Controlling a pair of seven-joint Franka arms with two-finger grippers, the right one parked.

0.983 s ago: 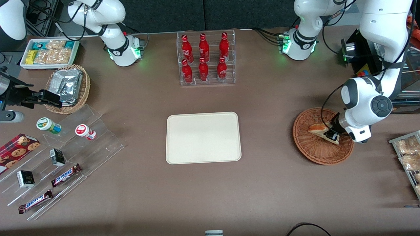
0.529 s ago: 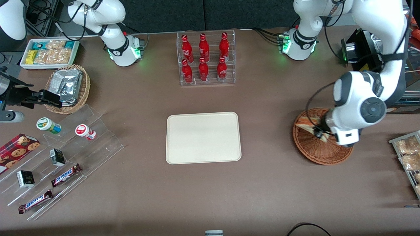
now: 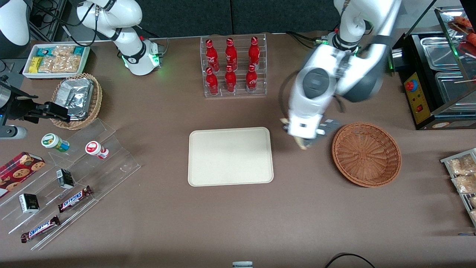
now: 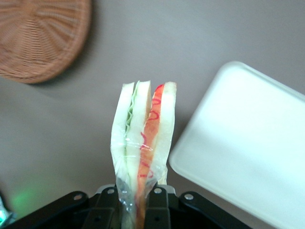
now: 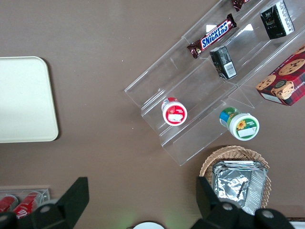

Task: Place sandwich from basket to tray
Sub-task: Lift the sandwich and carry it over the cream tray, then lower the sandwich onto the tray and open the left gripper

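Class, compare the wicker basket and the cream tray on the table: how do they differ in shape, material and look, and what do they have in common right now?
The basket is round, woven reddish-brown wicker with sloping sides; the tray is rectangular, smooth cream plastic with only a low rim. Both sit bare on the table, because the sandwich hangs above the table between them, clamped in the pincer.

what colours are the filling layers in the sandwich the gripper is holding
Green and orange-red between white bread; the left wrist view shows the sandwich best, clamped in the gripper.
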